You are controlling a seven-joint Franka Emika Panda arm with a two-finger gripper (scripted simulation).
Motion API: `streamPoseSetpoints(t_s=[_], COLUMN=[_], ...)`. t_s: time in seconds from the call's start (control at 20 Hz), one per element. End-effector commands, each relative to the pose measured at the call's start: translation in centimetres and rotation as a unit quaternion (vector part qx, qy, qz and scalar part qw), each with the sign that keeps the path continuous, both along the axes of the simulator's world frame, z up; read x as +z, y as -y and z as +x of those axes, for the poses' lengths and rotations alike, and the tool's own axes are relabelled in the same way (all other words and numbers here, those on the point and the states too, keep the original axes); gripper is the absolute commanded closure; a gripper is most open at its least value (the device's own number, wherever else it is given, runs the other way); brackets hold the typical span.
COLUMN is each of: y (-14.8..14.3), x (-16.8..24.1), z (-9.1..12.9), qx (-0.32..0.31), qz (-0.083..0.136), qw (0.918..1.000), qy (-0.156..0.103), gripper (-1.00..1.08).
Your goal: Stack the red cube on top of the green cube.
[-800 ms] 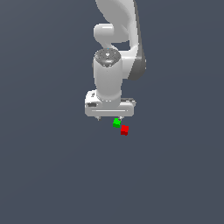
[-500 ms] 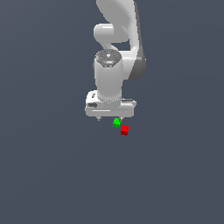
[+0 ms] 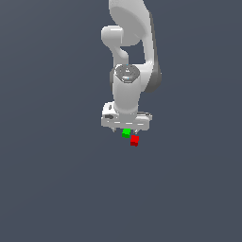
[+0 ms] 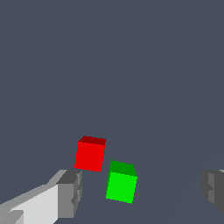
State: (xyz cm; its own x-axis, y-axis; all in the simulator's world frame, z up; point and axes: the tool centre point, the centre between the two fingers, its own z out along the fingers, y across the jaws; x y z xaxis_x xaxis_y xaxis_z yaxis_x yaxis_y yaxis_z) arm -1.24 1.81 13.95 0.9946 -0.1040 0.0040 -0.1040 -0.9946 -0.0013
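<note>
The red cube [image 3: 134, 140] and the green cube [image 3: 126, 133] rest on the grey floor, close together corner to corner; the red one lies toward the exterior view's right of the green one. The white arm's hand hangs directly above them and hides all but the tips of the fingers in the exterior view. In the wrist view the gripper [image 4: 142, 190] is open, its grey fingertips [image 4: 70, 192] spread wide. The green cube [image 4: 121, 182] sits between the fingers and the red cube [image 4: 90, 153] sits just beyond one fingertip. Nothing is held.
A plain dark grey floor [image 3: 56, 189] surrounds the cubes. The arm's white links [image 3: 127, 90] rise above the hand.
Both cubes look nearly the same as in the earlier frames; the arm has moved toward the exterior view's right.
</note>
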Motion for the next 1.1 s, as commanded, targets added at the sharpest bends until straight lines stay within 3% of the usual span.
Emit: streamPoseSetpoints(t_s=[0.0,0.5,1.05], y=[-1.2,-4.9,-5.5], x=[-1.5,-6.1,-7.4], z=[-0.5,-1.4,-1.5], qx=[-0.015,-0.063,-0.070], qz=[0.000,0.000,0.000], qw=[0.9999,0.9980,0.9976], qy=[-0.001,-0.002,-0.002], gripper=[-0.92,-0.92,-0.92])
